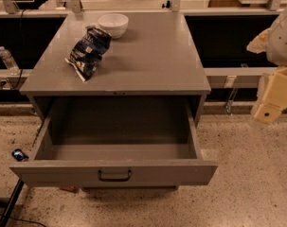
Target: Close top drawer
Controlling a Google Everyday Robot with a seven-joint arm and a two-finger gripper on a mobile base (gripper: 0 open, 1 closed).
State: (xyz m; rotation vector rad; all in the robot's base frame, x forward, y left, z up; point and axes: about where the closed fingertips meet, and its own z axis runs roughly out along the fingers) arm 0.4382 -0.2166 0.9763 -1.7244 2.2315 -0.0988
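I see the top drawer (pixel 62 173) pulled well out toward the near side. My gripper (pixel 272 98) hangs at the right, apart from it; I cannot tell how open it is.

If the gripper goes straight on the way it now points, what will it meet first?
Probably the speckled floor. The gripper, at the right edge, points down and slightly left, and its line seems to pass right of the open top drawer. Depth is unclear, so the drawer's side is possible.
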